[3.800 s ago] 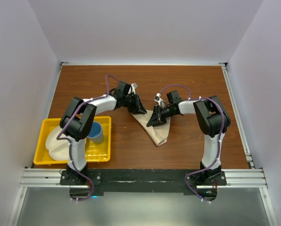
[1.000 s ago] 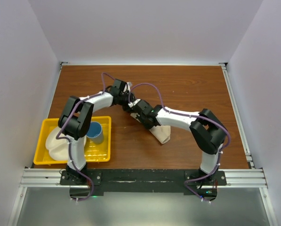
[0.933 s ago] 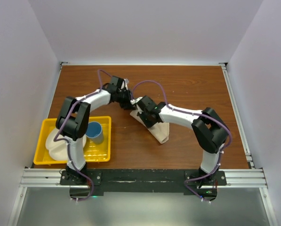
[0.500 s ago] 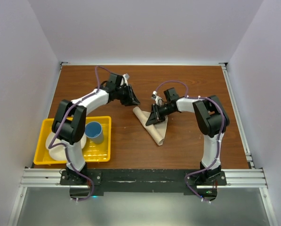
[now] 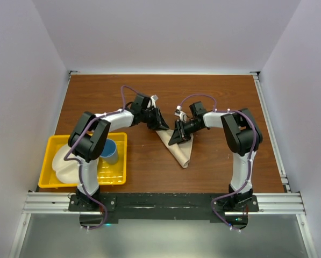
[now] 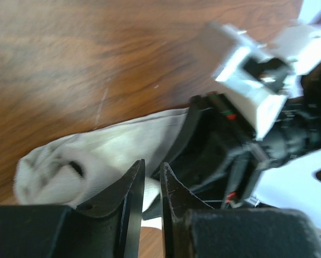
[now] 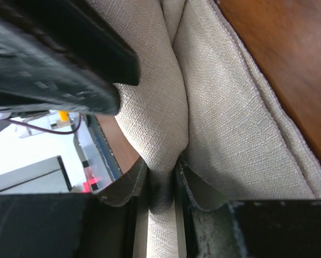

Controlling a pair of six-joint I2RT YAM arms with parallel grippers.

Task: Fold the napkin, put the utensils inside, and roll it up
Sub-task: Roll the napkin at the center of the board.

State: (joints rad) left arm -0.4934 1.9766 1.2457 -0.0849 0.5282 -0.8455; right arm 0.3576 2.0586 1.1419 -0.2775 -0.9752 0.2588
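Note:
The beige napkin [image 5: 180,152] lies partly rolled on the wooden table, running from the centre toward the near right. My right gripper [image 5: 173,141] is shut on a raised fold of the napkin [image 7: 149,97], with the cloth pinched between its fingers [image 7: 163,180]. My left gripper [image 5: 161,124] sits at the napkin's far end with its jaws nearly closed and nothing between them [image 6: 152,177]. The rolled end of the napkin [image 6: 69,169] lies just to the left of those jaws. The knife is hidden.
A yellow tray [image 5: 79,136] stands at the near left, holding a blue cup [image 5: 111,151] and a white plate [image 5: 66,164]. The right arm's wrist housing [image 6: 246,80] is close in front of the left gripper. A black part of the left arm [image 7: 52,54] hangs over the napkin.
In the last half second my left gripper has stayed close to the napkin's far end. My right gripper stays on the napkin, and the cloth looks flatter.

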